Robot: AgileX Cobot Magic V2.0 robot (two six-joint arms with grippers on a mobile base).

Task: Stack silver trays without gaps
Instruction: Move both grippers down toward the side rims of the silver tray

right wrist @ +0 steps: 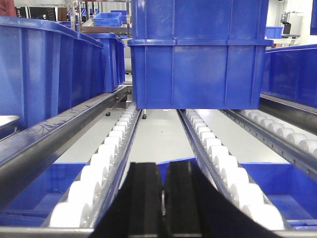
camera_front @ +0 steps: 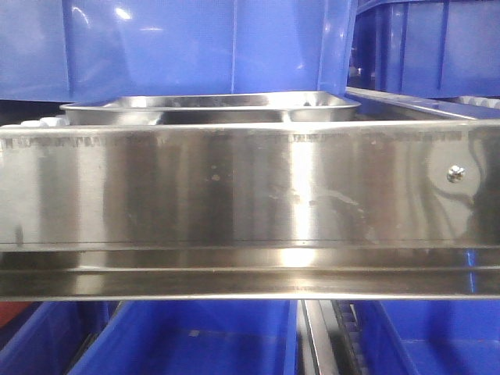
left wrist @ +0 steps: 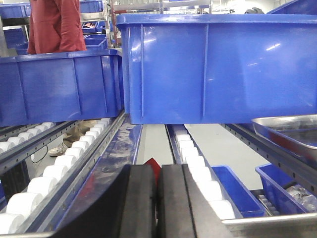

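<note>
A silver tray (camera_front: 211, 103) lies on the rack just behind the steel shelf panel (camera_front: 234, 187) in the front view; only its shiny rim and far wall show. In the left wrist view the corner of a silver tray (left wrist: 292, 130) sticks in from the right, well away from my left gripper (left wrist: 158, 169). That gripper is shut over the roller track, with a small red tip (left wrist: 152, 162) showing just past its fingers. At the far left of the right wrist view a sliver of silver tray (right wrist: 7, 124) shows. My right gripper (right wrist: 163, 167) is shut with nothing in it.
Large blue bins (left wrist: 218, 69) (right wrist: 198, 74) stand on the roller lanes ahead of both grippers. White roller tracks (right wrist: 104, 163) run forward along steel rails. More blue bins (camera_front: 195, 340) sit on the level below. A person in red (left wrist: 57, 25) stands at the far left.
</note>
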